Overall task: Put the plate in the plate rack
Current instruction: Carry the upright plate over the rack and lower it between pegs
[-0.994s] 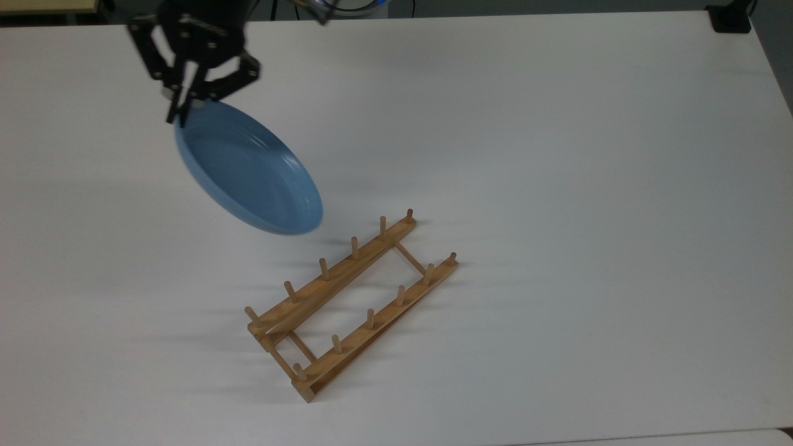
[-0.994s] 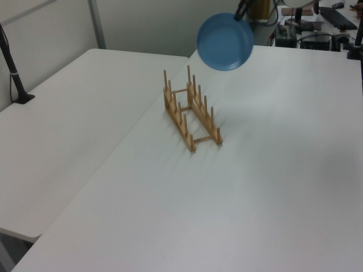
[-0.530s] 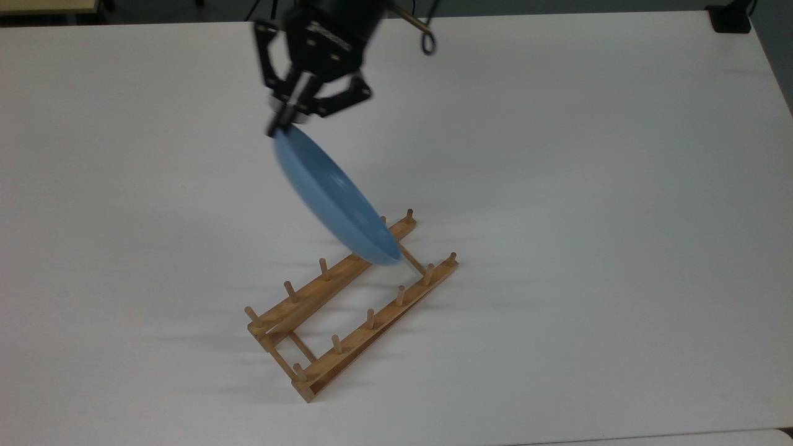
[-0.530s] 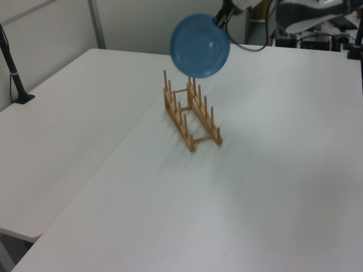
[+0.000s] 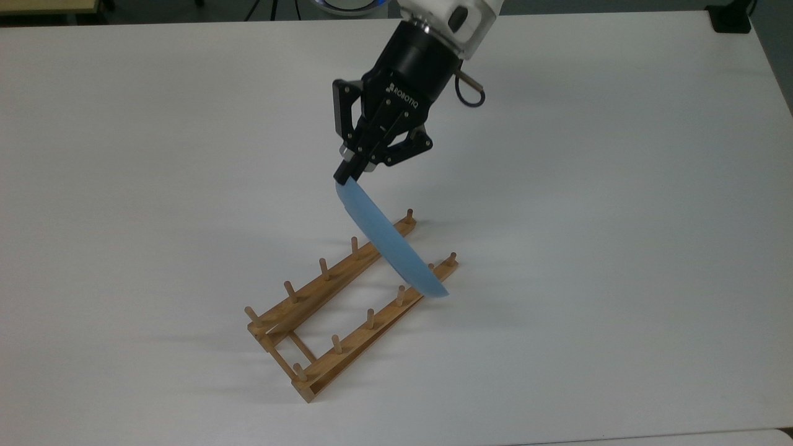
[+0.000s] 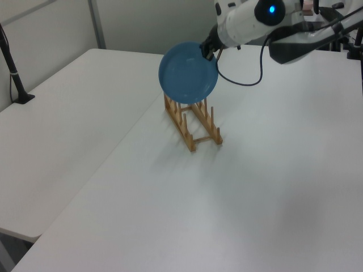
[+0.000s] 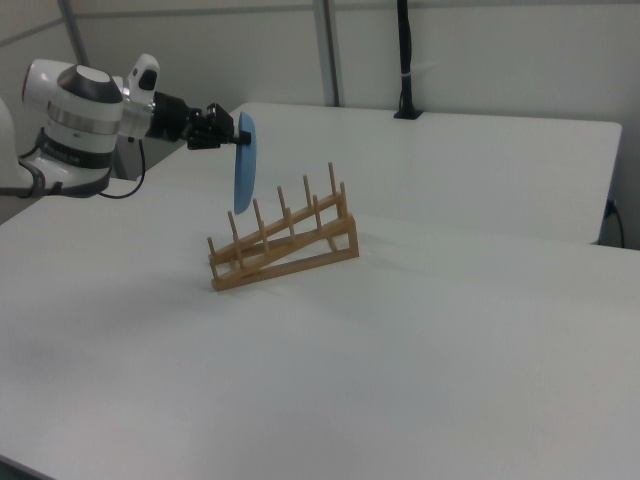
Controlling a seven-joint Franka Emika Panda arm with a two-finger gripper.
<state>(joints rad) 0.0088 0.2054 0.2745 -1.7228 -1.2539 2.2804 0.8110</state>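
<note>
Claw (image 5: 352,168) clamped on the upper rim of the plate (image 5: 389,243), fingers pinching the edge. Plate hangs on edge, nearly vertical, seen edge-on in the top view and the right view (image 7: 244,163), face-on in the left view (image 6: 188,72). It sits in the air over the plate rack (image 5: 347,303), above the rack's end at the top view's upper right; lower edge close to the peg tops there, contact can't be told. In the right view the plate is above the rack's (image 7: 285,244) low end, at the right view's left. Rack rests on the white counter (image 5: 619,217), all slots empty. White arm (image 6: 249,17) reaches in from the left view's top right.
</note>
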